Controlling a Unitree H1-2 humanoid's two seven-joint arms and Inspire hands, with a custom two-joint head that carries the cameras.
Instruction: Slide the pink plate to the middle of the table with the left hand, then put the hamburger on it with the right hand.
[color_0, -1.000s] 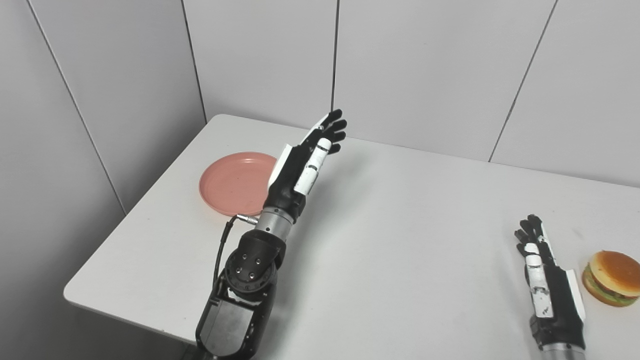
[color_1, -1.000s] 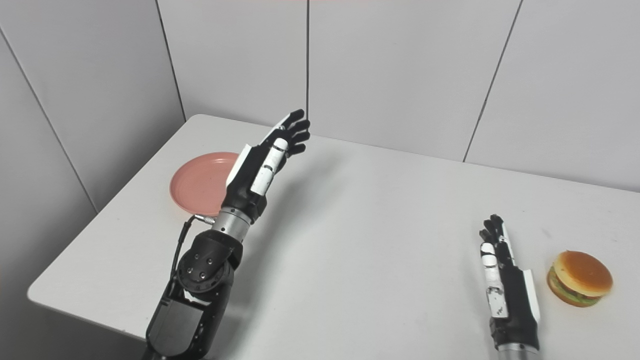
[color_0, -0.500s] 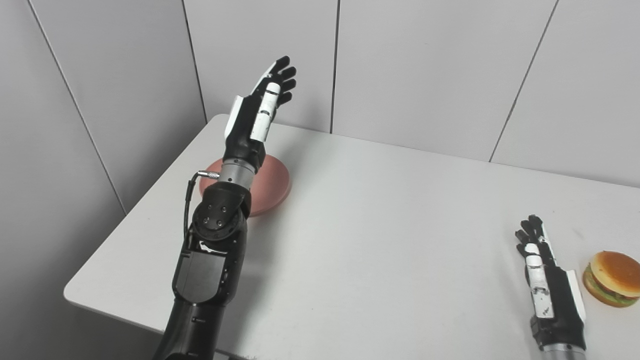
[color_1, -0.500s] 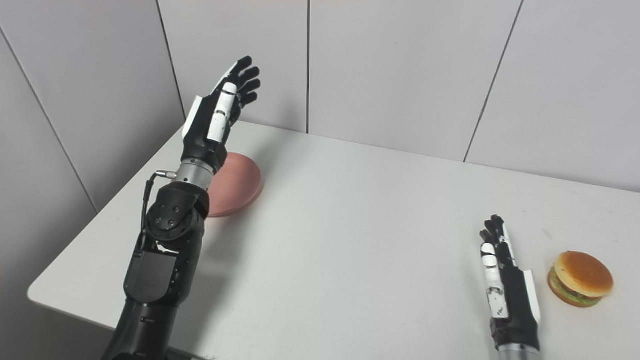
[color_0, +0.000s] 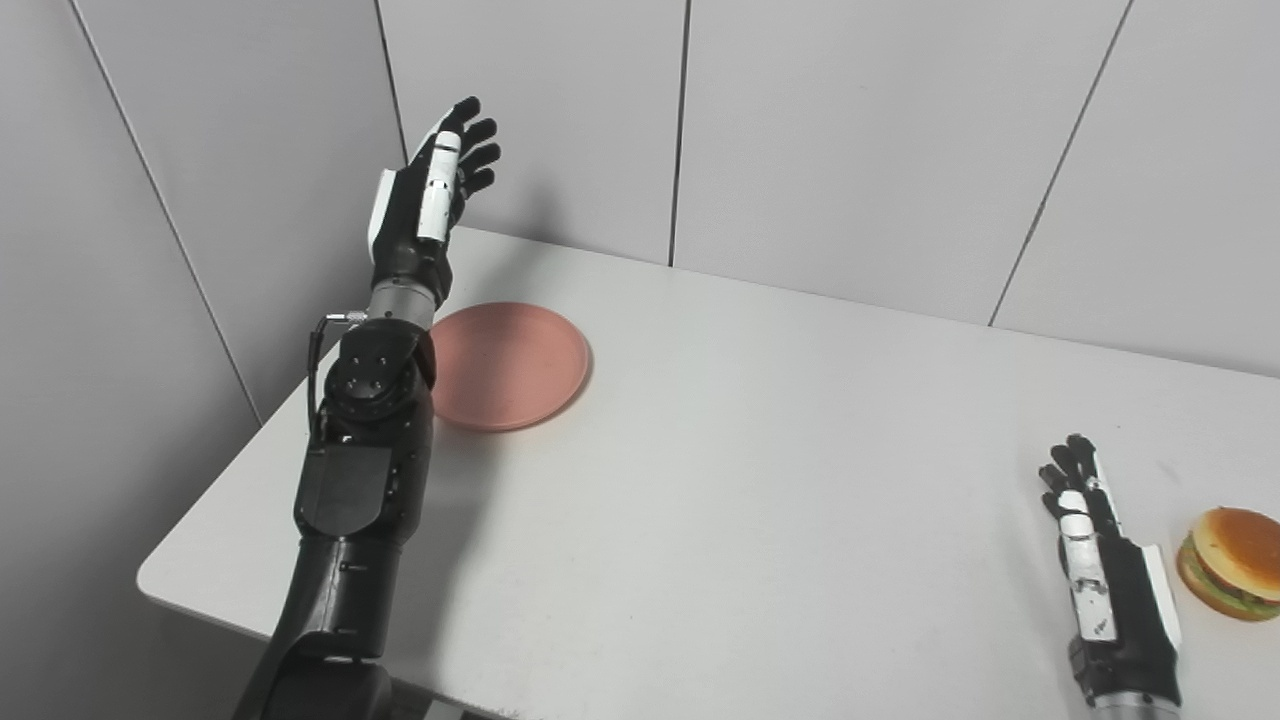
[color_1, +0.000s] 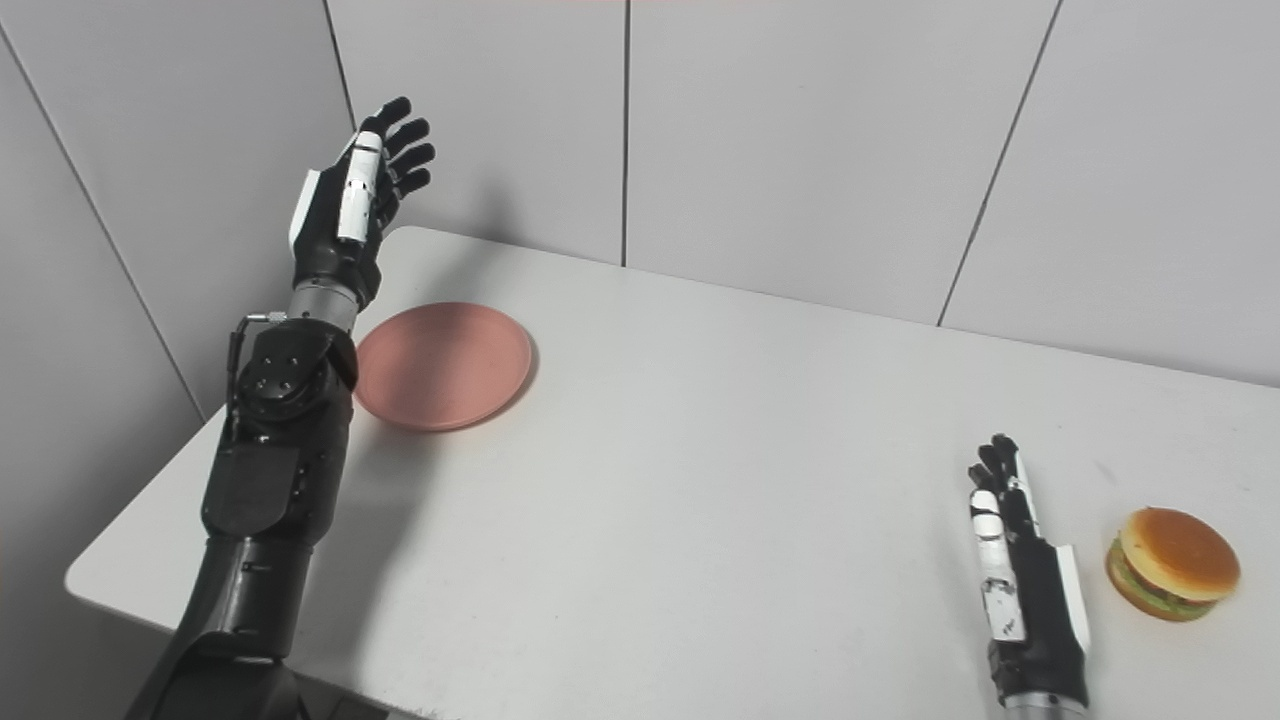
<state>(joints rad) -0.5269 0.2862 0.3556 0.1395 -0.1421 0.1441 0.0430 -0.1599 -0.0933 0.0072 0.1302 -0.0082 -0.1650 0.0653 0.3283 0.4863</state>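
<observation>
The pink plate (color_0: 510, 364) lies flat on the white table (color_0: 760, 480), toward its far left part. My left hand (color_0: 428, 190) is raised above the table's far left corner, behind and left of the plate, open with fingers spread and holding nothing. Its forearm (color_0: 375, 400) covers the plate's left rim. The hamburger (color_0: 1232, 560) sits at the right edge of the view. My right hand (color_0: 1100, 560) rests just left of the hamburger, open, fingers straight, not touching it.
Grey wall panels (color_0: 820, 130) close off the table's back and left sides. The table's left edge (color_0: 230, 470) runs close under my left arm.
My left hand has swung up and to the left, from over the plate's right side to above the far left corner. The right hand has stayed put. The camera has shifted slightly.
</observation>
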